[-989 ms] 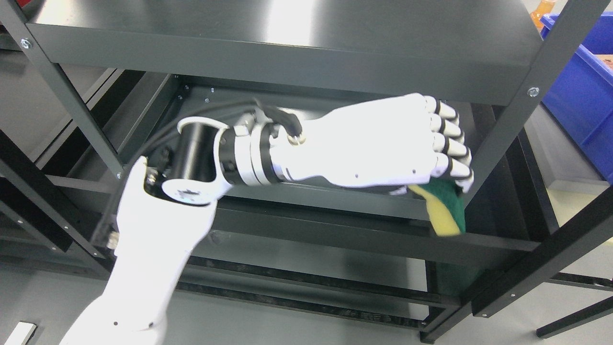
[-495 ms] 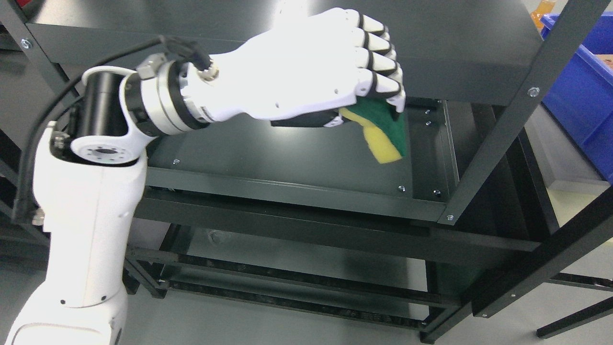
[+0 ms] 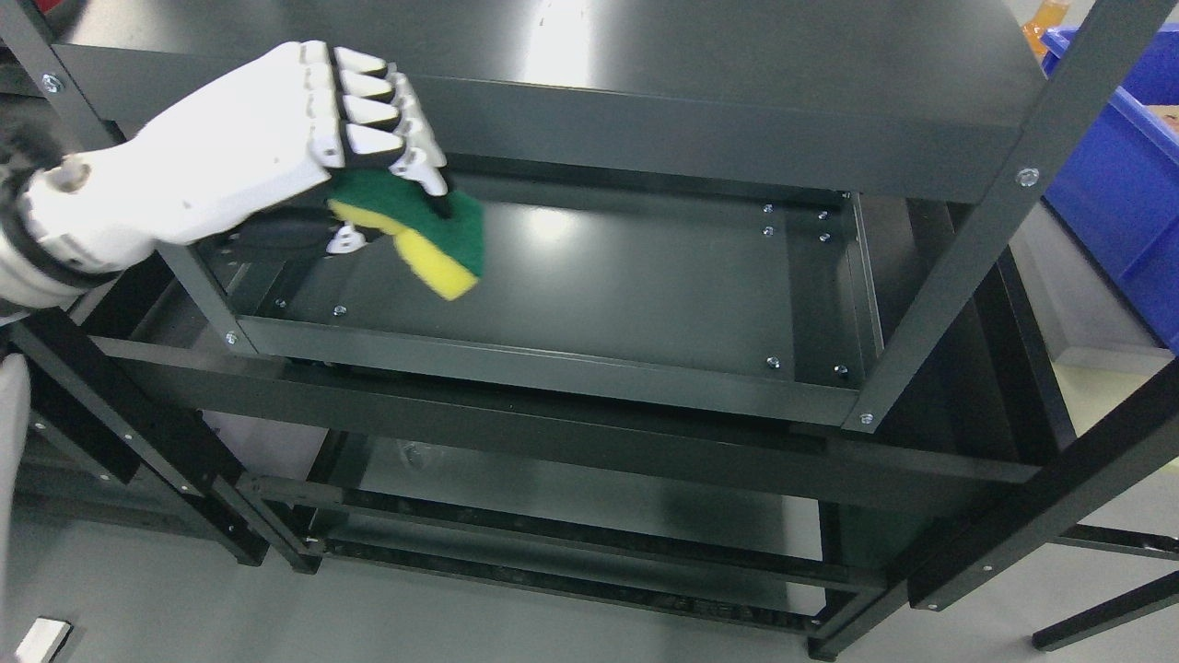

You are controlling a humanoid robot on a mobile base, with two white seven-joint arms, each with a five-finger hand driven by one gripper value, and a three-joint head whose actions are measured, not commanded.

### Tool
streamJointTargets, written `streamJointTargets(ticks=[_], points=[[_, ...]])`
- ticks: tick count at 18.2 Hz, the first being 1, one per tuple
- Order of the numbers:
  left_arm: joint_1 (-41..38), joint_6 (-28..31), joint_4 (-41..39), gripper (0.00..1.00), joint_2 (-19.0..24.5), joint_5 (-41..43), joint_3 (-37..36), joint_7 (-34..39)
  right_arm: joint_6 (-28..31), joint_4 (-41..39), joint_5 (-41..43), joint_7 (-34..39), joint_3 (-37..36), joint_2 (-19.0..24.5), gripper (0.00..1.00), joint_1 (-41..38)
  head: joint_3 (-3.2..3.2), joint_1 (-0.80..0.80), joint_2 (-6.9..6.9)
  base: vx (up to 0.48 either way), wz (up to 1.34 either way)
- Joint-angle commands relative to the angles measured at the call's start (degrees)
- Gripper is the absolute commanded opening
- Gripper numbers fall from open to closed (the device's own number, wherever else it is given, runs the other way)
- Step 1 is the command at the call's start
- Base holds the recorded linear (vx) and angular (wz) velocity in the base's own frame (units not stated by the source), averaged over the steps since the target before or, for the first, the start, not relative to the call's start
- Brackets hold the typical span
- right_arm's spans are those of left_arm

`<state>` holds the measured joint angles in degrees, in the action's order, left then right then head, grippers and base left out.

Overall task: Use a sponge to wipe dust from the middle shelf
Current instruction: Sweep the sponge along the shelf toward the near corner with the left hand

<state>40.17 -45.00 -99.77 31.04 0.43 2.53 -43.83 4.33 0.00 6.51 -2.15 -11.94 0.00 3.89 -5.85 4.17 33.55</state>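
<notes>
Your left hand comes in from the left edge, knuckles up and wrist roughly level, with the fingers curled tight around the sponge. It's up near the rack's front-left post, and the sponge hangs yellow side down above the left end of the middle shelf.

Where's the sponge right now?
In the head view, the sponge is at the upper left, gripped in the left hand, at the left end of the middle shelf beside the front-left post; contact with the shelf is unclear.
</notes>
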Motion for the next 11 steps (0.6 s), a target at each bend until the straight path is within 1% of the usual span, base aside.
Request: streamJointTargets(ticks=[1,4,6,8,10,11], points=[[-14.66,0.00,9.13,0.01,20.20,-8.25,25.64,0.06,0.07,-1.00,0.00,0.04,-0.01,-1.00,1.00,0.07,0.00,0.00,0.00,0.000,0.00],[-17.84,0.00,15.99,0.00,20.20,-8.87,31.81,0.06,0.07,-1.00,0.00,0.04,-0.01,-1.00,1.00,0.07,0.00,0.00,0.00,0.000,0.00],[-17.94,0.00,19.07,0.00,20.29,-8.87,33.76,0.06,0.07,-1.00,0.00,0.04,-0.01,-1.00,1.00,0.07,0.00,0.00,0.00,0.000,0.00],[-17.94,0.00,19.53,0.00,20.55,-8.87,33.68,0.15,0.07,-1.00,0.00,0.04,-0.01,-1.00,1.00,0.07,0.00,0.00,0.00,0.000,0.00],[-17.94,0.00,17.52,0.00,20.03,-8.78,32.37,0.15,0.07,-1.00,0.00,0.04,-0.01,-1.00,1.00,0.07,0.00,0.00,0.00,0.000,0.00],[-17.85,0.00,15.85,0.00,19.50,-8.78,30.44,0.15,0.07,-1.00,0.00,0.04,-0.01,-1.00,1.00,0.07,0.00,0.00,0.00,0.000,0.00]])
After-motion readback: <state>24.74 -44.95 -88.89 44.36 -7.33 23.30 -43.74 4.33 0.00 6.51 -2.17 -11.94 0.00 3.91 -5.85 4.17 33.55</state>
